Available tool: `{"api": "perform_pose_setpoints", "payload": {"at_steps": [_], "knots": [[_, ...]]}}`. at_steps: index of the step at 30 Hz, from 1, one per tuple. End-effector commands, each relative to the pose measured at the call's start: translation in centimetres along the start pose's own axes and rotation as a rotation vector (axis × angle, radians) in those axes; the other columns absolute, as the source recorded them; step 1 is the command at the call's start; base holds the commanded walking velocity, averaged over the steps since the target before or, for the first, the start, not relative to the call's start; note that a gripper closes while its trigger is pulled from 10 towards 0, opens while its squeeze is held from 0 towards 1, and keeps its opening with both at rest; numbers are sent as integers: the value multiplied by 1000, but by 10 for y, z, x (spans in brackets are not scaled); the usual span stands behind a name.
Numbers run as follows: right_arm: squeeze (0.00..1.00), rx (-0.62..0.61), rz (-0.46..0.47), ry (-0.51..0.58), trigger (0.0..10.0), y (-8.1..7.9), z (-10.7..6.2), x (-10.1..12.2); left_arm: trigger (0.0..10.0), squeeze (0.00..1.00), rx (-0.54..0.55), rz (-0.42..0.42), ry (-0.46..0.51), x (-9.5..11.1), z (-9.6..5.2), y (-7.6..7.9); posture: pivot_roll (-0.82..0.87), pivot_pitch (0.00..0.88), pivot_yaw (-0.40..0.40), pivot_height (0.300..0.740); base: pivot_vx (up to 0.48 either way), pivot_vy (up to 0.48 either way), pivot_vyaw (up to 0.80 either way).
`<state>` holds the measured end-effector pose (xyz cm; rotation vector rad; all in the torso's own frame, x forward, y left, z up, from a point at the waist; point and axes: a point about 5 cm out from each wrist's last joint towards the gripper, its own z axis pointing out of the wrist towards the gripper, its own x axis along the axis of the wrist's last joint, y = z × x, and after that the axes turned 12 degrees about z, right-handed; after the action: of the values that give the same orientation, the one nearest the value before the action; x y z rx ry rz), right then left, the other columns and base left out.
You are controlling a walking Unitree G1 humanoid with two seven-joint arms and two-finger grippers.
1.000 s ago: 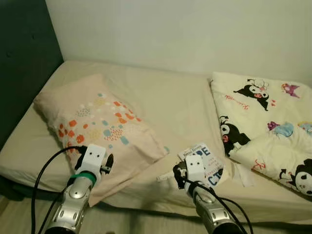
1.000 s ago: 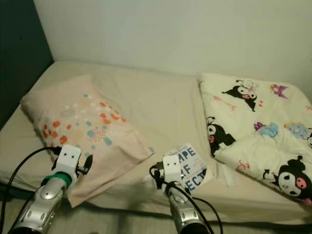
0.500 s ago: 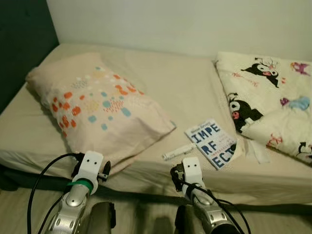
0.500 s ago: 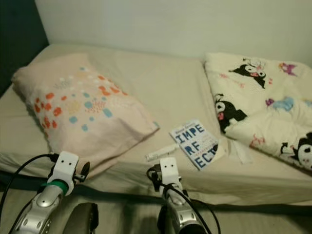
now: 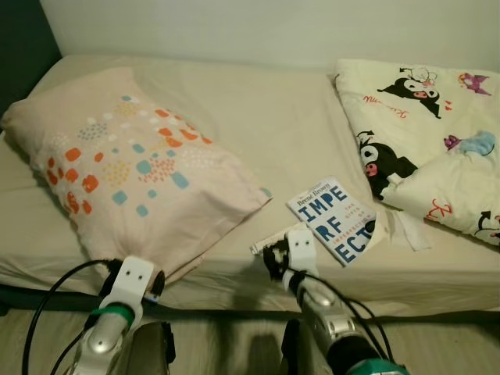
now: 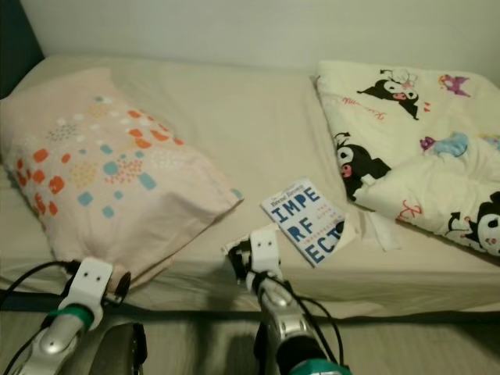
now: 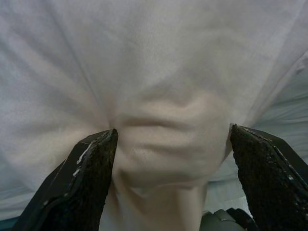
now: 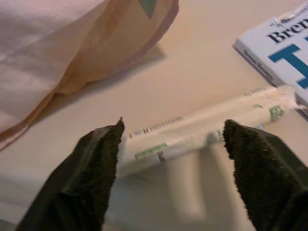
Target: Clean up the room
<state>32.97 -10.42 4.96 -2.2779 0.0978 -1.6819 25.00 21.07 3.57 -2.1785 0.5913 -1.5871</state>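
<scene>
Beige sheet covers the bed [image 5: 297, 133], and on its left part lies a pale pink pillow [image 5: 133, 164] with orange and blue spots, one corner hanging over the front edge of the mattress. The left tool [image 7: 171, 159] is at this lower corner; in the left wrist view its two black fingers [image 7: 89, 183] stand wide apart with the pillow fabric bulging between them, not yet pinched. More to the right, near the front edge of the bed, a white tube [image 8: 202, 132] with green marks and a barcode lies flat on the sheet, just beside the pillow corner. The right tool [image 8: 171, 173] is directly in front of it, its fingers [image 8: 94, 173] also wide, and the tube lies across the gap between them. Touching the tube's far end is a white book [image 5: 334, 220] with big blue letters. On the right side of the bed is a cream blanket [image 5: 430, 141] with cartoon figures, folded and bunched.
</scene>
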Motion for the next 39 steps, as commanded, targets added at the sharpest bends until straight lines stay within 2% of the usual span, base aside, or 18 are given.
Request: {"api": "perform_pose_setpoints", "payload": {"at_steps": [1, 9, 11, 15, 16, 18, 22, 26, 33, 36, 38, 39], "knots": [[1000, -3, 19, -20, 10000, 1, -1, -6, 10000, 0, -7, 11, -7, -4, -4, 1, 192, 45, -37, 565, 0, 0, 0], [1000, -27, 16, -43, 10000, 0, 6, 0, 10000, 0, -2, 16, -7, -5, -12, -1, 214, 60, -42, 565, 0, 0, 0], [1000, -40, -43, -54, 10000, -5, 11, 6, 10000, 0, -4, 31, 2, -5, -16, -3, 233, 79, -41, 565, 0, 0, 0], [1000, -51, -68, -58, 10000, -7, 14, 8, 10000, 0, -5, 36, 6, -5, -18, -4, 237, 85, -37, 565, 0, 0, 0], [1000, -75, -77, -66, 10000, -13, 17, 11, 10000, 0, -14, 46, 9, -6, -22, -6, 246, 99, -28, 565, 0, 0, 0], [1000, -75, -77, -66, 10000, -13, 17, 11, 10000, 0, -14, 46, 9, -6, -22, -6, 246, 99, -28, 565, 0, 0, 0], [1000, -103, -36, -88, 10000, -24, 20, 10, 10000, 0, -33, 60, 8, -7, -29, -8, 263, 126, -14, 565, 0, 0, 0], [1000, -143, -59, -114, 10000, -29, 20, 5, 10000, 0, -56, 86, 11, -7, -35, -12, 286, 168, 10, 565, 0, 0, 0], [1000, -209, -63, -95, 10000, -28, 21, 8, 10000, 0, -71, 111, 32, -3, -44, -18, 301, 198, 23, 565, 0, 0, 0], [1000, -275, -73, -29, 10000, -24, 22, 19, 10000, 0, -82, 118, 36, -1, -51, -22, 307, 222, 33, 565, 0, 0, 0], [1000, -275, -73, -29, 10000, -24, 22, 19, 10000, 0, -82, 118, 36, -1, -51, -22, 307, 222, 33, 565, 0, 0, 0], [1000, -315, -96, -14, 10000, -21, 21, 21, 10000, 0, -87, 120, 35, 0, -54, -22, 306, 226, 35, 565, 0, 0, 0]]}}
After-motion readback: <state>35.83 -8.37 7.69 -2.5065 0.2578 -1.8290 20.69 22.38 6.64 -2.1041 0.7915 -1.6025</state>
